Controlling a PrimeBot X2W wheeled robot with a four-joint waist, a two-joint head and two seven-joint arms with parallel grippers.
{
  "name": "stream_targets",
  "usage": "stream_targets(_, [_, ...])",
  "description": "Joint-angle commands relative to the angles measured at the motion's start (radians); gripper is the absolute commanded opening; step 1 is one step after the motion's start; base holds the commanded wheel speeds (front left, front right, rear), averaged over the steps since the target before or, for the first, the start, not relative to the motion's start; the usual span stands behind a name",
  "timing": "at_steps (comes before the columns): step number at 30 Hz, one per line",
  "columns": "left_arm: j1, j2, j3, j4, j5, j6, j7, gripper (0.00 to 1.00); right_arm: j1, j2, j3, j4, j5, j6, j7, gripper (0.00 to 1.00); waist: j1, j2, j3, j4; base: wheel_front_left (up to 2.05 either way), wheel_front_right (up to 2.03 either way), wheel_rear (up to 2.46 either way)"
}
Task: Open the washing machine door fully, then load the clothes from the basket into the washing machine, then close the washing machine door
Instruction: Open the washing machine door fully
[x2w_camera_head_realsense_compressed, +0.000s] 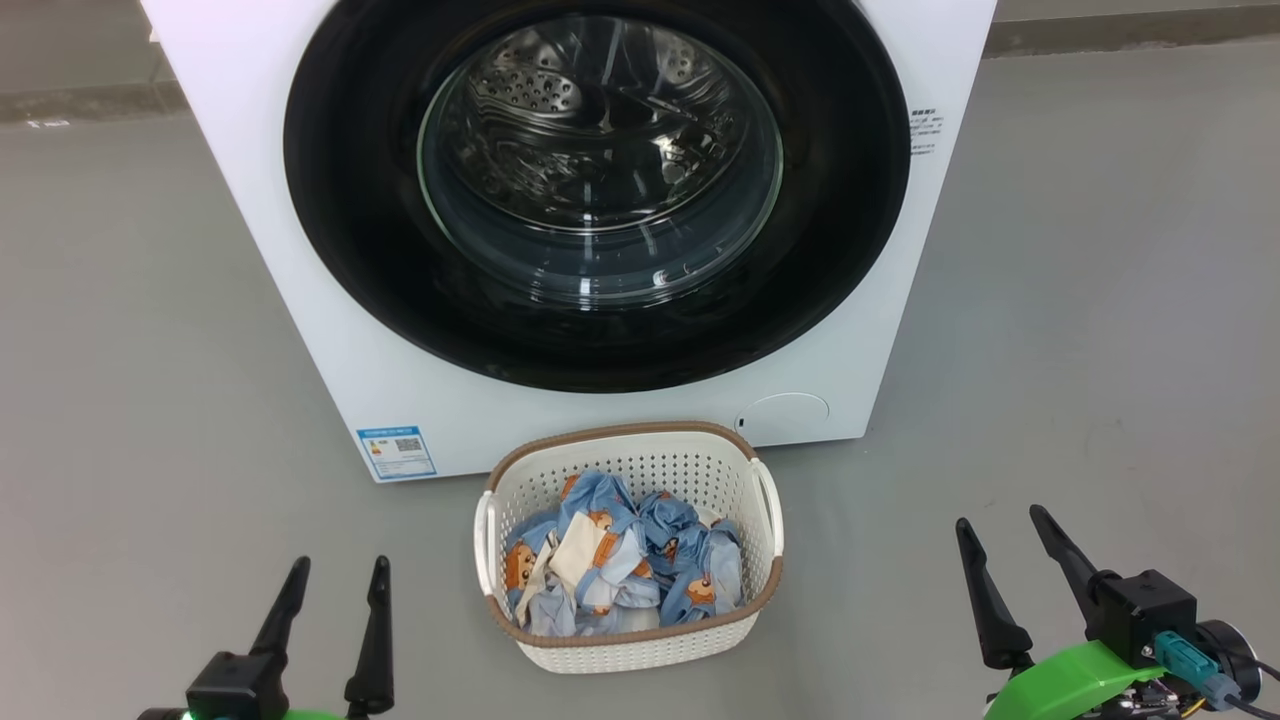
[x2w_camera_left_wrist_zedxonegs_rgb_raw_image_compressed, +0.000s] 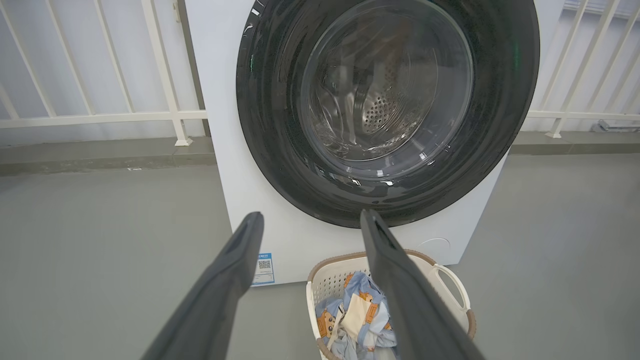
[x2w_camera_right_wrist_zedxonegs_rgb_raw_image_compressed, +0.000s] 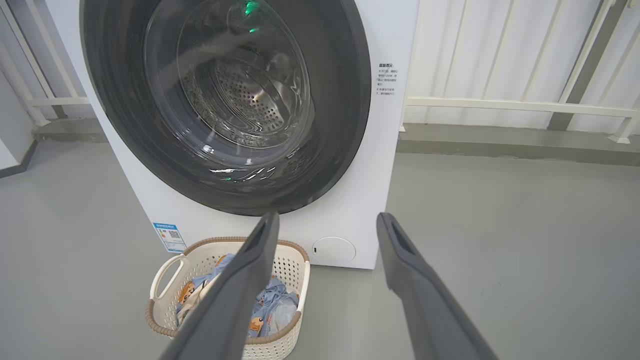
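Basket (x2w_camera_head_realsense_compressed: 640, 468) btwn L gripper (x2w_camera_head_realsense_compressed: 340, 565), R gripper (x2w_camera_head_realsense_compressed: 1000, 517); untouched.

Grey floor (x2w_camera_head_realsense_compressed: 150, 350), white railing (x2w_camera_left_wrist_zedxonegs_rgb_raw_image_compressed: 100, 118), raised kerb (x2w_camera_right_wrist_zedxonegs_rgb_raw_image_compressed: 500, 142)

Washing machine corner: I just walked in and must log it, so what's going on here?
Nothing is being handled yet. The washing machine door is shut, and the clothes lie in the basket on the floor before the washing machine. The left gripper and right gripper hang open and empty, either side of the basket.
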Motion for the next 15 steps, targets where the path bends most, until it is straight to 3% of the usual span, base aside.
stream_targets(1, [-0.046,0.015,0.033,-0.018,0.001,0.01,-0.012,1.0,-0.019,-0.005,0.027,-0.022,0.003,0.002,-0.012,1.0,0.0,0.0,0.0,0.0,0.0,0.0,0.0])
stream_targets(15, [-0.048,0.019,0.027,-0.011,0.018,0.023,-0.012,1.0,-0.016,-0.005,0.029,-0.025,0.02,0.002,-0.014,1.0,0.0,0.0,-0.005,0.0,0.1,0.1,-0.2])
